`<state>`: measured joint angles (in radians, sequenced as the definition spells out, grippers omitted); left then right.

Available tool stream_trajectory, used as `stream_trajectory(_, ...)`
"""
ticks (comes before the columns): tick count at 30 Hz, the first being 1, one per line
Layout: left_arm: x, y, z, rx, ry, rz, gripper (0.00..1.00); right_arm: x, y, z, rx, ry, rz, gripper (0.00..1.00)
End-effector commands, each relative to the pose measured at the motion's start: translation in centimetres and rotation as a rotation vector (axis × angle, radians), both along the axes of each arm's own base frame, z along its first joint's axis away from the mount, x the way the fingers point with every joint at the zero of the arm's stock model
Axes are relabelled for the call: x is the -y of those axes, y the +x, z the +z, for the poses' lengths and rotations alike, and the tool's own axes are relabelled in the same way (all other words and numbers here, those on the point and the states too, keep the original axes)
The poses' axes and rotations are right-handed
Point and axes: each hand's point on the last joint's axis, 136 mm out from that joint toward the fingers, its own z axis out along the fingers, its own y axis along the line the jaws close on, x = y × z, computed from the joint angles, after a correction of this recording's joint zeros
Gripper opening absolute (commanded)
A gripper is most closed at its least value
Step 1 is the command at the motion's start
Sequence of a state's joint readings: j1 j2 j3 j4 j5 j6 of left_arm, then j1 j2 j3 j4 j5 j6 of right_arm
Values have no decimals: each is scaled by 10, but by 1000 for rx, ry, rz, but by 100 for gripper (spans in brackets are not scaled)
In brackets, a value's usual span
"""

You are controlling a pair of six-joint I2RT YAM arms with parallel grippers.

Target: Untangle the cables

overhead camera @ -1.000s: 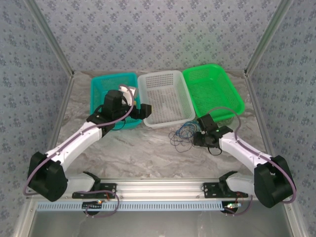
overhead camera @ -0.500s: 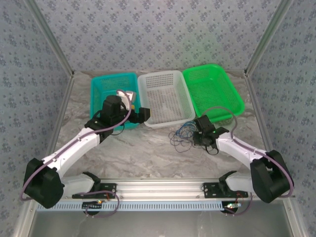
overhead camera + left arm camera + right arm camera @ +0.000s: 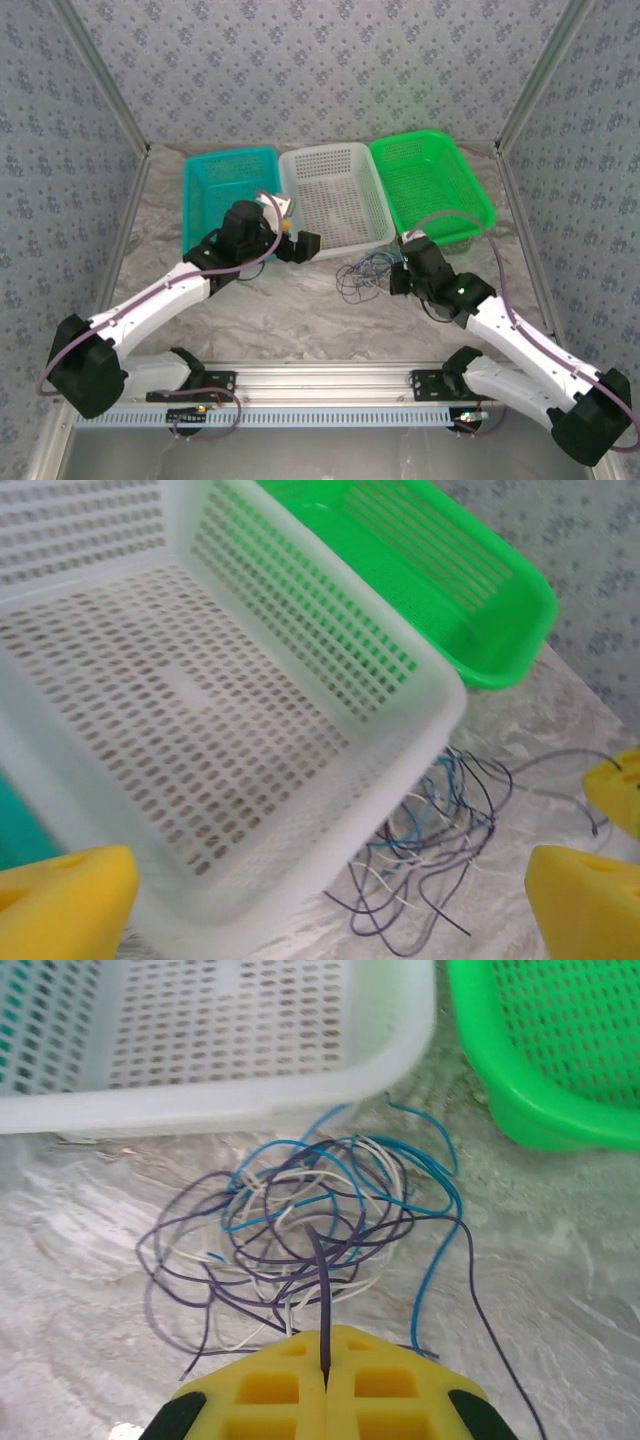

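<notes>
Cables (image 3: 300, 1220): one loose knot of dark purple, blue and white wires on the table (image 3: 90, 1240), just in front of the white basket (image 3: 200, 1110), near its right front corner.
Right fingers (image 3: 390, 1365): pressed together, with one dark purple cable (image 3: 324, 1290) pinched between the yellow pads. It runs straight from the pads into the knot.
Right gripper (image 3: 395, 277): raised well above the table, on the right side of the knot, in front of the white basket's right corner.
Left fingers (image 3: 60, 900): spread wide and holding nothing; the knot lies ahead of them, beside the white basket's corner.
Left gripper (image 3: 303, 245): at the left front corner of the white basket, apart from the knot.
Progress: I judge the task is only at its beginning. One strand is gripped, but no cable lies apart from the bundle, and all three colours cross each other.
Left to do: to draw each strand out, probably while the other gripper holds the rest down.
Right wrist view: shows the pinch itself and which colour is taken; from above this is too small to tell.
Top view: shows both arms together, with the green basket (image 3: 430, 140) to the right of the white basket and the teal basket (image 3: 230, 155) to its left.
</notes>
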<state>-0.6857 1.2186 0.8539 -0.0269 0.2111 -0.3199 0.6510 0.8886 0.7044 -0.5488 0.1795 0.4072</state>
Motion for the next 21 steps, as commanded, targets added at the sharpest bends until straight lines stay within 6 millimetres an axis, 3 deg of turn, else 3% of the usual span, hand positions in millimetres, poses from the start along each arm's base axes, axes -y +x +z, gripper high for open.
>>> stream_trajectory(1, 31, -11, 11, 50, -29, -124, 99, -18, -2, 20, 22, 24, 115, 1)
stream_trajectory(6, 60, -29, -8, 33, -27, -215, 96, -41, -5, 24, 7, 68, 233, 2)
stream_trajectory(13, 86, -34, -27, 32, 8, -291, 95, -45, -18, 0, -11, 80, 318, 2)
stream_trajectory(16, 91, -27, -41, 9, 25, -275, 90, -32, -15, -13, -4, 49, 278, 16)
stream_trajectory(18, 92, -25, -53, -25, 39, -255, 87, -12, -10, -25, -55, -6, 187, 16)
stream_trajectory(21, 95, -32, -66, -45, 55, -259, 86, -2, -9, -36, -95, -29, 143, 21)
